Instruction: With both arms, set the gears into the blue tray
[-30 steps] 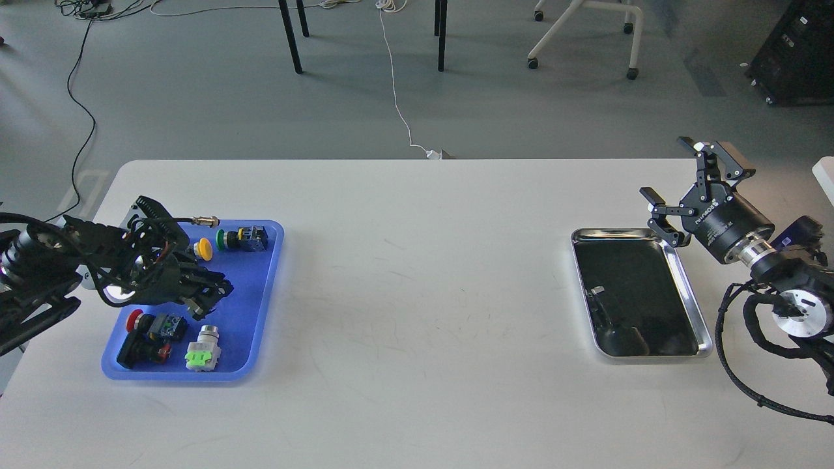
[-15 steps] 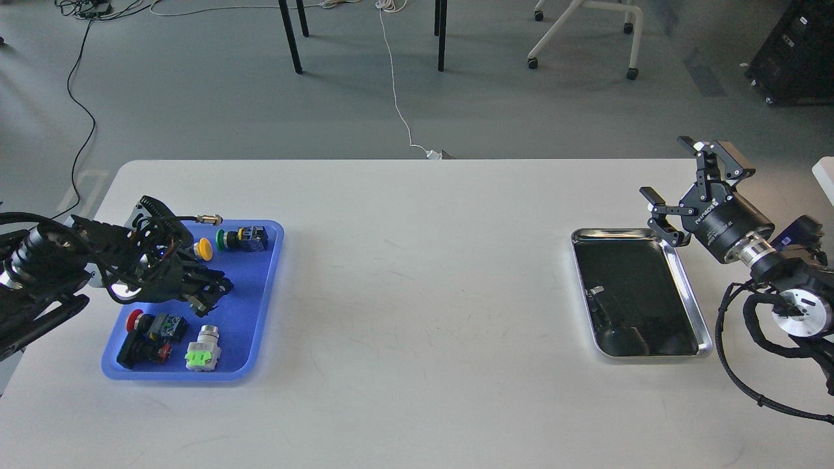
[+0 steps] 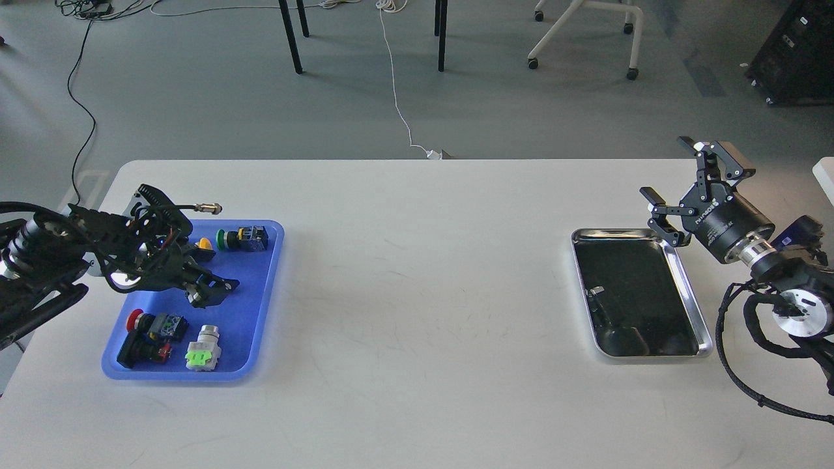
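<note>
**Station status: gear transfer, both arms**

White table surface fills the lower two thirds of the frame, with grey floor, chair legs and loose cables behind it.

**Near zone, lower left.** The blue tray lies flat on the table. At its near end sit a red push-button switch and a green-and-silver switch. No gears can be made out in or around the tray; they may be too small or too dark to resolve.

**Near zone, lower right.** The steel tray lies well apart from the blue tray. Its dark bottom shows only small pale marks and reflections; whether any of these is a gear cannot be told.

**Middle zone.** The left gripper hangs low over the blue tray's centre, its dark fingers pointing right. Whether they are spread or pressed together, or pinch anything, cannot be told. The right gripper stands above the steel tray's far right corner with its fingers spread wide and nothing between them.

**Far zone, upper right of the blue tray.** A yellow switch and a green switch sit just beyond the left gripper.

**Hazards.**
- The left gripper works close among the switches; a sideways sweep could knock them about.
- A tiny gear could slip from wide fingers, or be missed against the dark tray bottom.
</note>
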Robot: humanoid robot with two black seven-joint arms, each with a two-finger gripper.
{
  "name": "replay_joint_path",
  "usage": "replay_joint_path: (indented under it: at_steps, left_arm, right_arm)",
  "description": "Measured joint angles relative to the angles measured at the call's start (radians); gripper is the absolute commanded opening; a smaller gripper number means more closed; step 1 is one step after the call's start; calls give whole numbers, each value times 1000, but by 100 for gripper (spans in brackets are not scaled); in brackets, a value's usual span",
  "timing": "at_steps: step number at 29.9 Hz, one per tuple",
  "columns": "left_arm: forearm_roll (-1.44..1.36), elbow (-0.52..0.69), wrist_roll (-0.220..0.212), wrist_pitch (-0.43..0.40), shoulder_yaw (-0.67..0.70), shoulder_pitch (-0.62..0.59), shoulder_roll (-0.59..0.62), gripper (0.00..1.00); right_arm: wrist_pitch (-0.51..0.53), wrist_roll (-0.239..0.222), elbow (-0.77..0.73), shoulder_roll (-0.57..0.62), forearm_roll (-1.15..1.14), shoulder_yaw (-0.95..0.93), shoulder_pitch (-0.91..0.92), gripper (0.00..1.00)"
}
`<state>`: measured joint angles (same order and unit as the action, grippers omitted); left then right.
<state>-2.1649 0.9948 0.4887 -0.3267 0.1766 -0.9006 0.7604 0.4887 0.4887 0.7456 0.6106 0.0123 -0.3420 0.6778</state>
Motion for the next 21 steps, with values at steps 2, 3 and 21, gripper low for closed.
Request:
replay_joint_path:
  at_steps: [2, 3, 21]
  left_arm:
    - [85, 57, 0, 0, 51, -16, 29, 91]
    - [134, 81, 0, 0, 76, -19, 40, 93]
    - [1366, 207, 0, 158, 595, 415, -97, 98]
  right_arm:
    - [0, 0, 0, 0, 0, 0, 0, 98]
    - [0, 0, 0, 0, 0, -1, 0, 98]
    - [0, 0, 56, -16, -1, -6, 0, 99]
